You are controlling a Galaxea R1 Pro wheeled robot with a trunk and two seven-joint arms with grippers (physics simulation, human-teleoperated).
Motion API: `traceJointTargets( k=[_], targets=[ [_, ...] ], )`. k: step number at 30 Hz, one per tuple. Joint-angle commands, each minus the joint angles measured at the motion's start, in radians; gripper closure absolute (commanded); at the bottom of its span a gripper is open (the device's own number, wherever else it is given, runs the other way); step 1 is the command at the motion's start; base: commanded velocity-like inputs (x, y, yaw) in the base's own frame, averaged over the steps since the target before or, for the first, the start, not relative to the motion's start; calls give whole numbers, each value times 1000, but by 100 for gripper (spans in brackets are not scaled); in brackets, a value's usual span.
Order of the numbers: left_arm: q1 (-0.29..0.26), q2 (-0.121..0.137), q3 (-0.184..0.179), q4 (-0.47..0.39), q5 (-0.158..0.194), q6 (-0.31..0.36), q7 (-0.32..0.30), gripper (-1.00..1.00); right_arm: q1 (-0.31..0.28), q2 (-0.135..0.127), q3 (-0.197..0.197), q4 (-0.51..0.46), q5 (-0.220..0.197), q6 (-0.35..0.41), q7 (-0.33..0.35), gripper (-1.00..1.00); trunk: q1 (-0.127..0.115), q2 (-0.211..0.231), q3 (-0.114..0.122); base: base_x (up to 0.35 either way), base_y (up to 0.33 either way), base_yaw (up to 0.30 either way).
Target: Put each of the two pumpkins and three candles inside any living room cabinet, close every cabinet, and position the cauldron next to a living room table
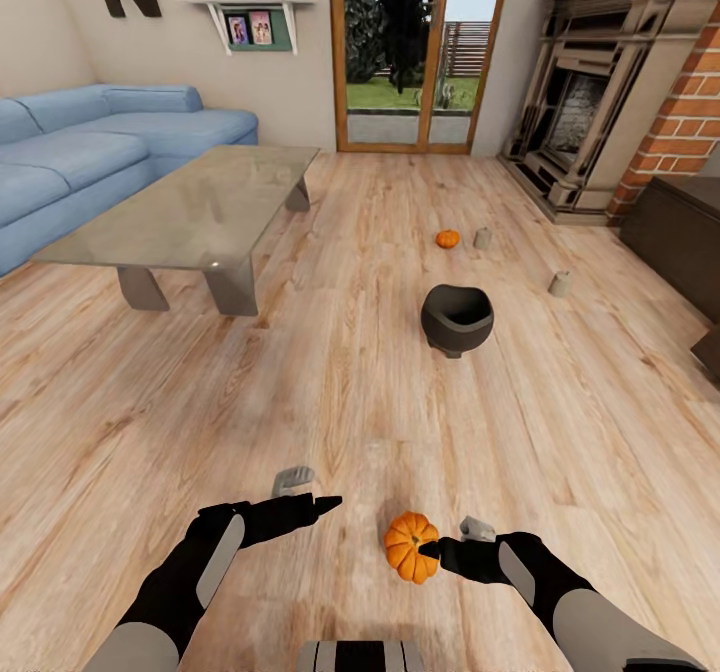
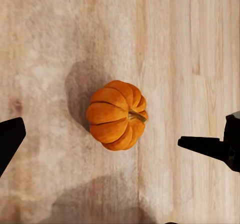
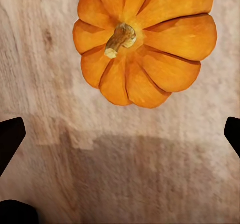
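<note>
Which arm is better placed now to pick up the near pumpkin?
Right. The right pincer is open right beside the near pumpkin, fingertip at its side; the left pincer stands farther away.

- Floor: pale wood planks, matt grain.
- Nearest pumpkin: smooth orange skin, ribbed.
- Table upper left: glossy grey-beige top, opaque.
- Cauldron: matt black.
- My fingers: matt black.

Bare floor surrounds near pumpkin; cauldron well beyond.
</note>
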Motion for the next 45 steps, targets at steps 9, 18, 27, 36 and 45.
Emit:
traceJointTargets(
  k=[9,18,27,36,45],
  targets=[
    [0,0,2,-1,5,8,2,-100,0,1,-1,-1,-4,7,-1,-100,0,0,-1,157,0,0],
    [0,0,2,-1,4,6,3,-100,0,1,-1,-1,-4,6,-1,-100,0,0,-1,285,0,0],
    [-1,0,2,-1,4,5,4,-100,0,1,-1,-1,-3,6,-3,-100,3,-2,-28,15,0,0],
    [0,0,2,-1,4,6,4,-100,0,1,-1,-1,-3,6,-2,-100,7,-4,-63,0,0,0],
    [0,0,0,-1,4,5,4,-100,0,1,-1,-1,-3,6,-2,-100,11,-6,-97,0,0,0]
  ],
)
